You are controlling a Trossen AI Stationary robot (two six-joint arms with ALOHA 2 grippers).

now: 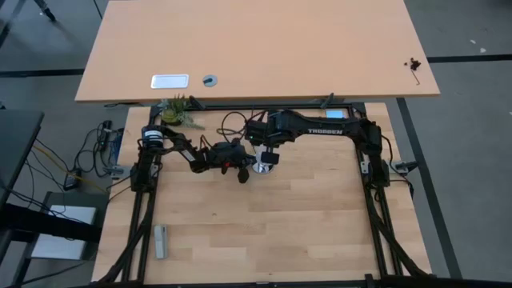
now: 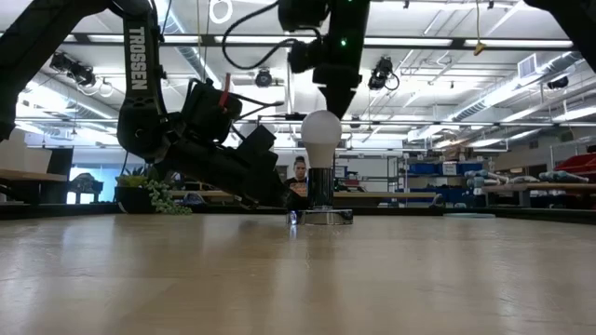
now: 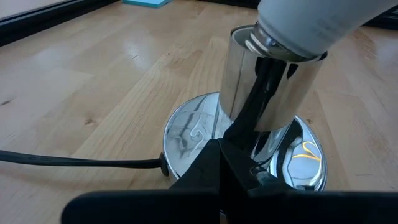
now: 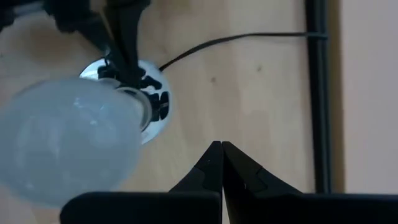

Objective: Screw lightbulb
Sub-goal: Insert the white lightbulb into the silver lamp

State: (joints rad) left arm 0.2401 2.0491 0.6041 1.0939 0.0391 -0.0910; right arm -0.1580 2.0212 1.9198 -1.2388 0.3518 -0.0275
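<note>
The frosted white lightbulb (image 2: 321,135) stands with its narrow base in the top of the shiny silver socket (image 2: 321,191), whose round foot (image 3: 186,134) rests on the wooden table. My left gripper (image 3: 221,146) is shut and low, reaching in from the table's left to the socket's foot. My right gripper (image 2: 333,100) is shut with nothing between its fingers. It points steeply down just above and beside the bulb's top. In the right wrist view the bulb (image 4: 68,146) lies off to one side of the fingers (image 4: 205,168). My left gripper sets its shut fingertips on the socket's mirror-like round foot (image 3: 205,134), right at the bottom of the upright cylinder (image 3: 267,81). The fingers come slanting down from the table's left. The socket stands upright on the table. My right gripper: I cannot tell whether its shut fingers touch the bulb's top.
A thin black cord (image 3: 74,160) runs from the socket's foot across the table toward the far edge. A small plant (image 1: 178,112) stands at the far left, and a grey oblong thing (image 1: 161,240) lies near the front left. A larger desk (image 1: 256,48) stands behind the table.
</note>
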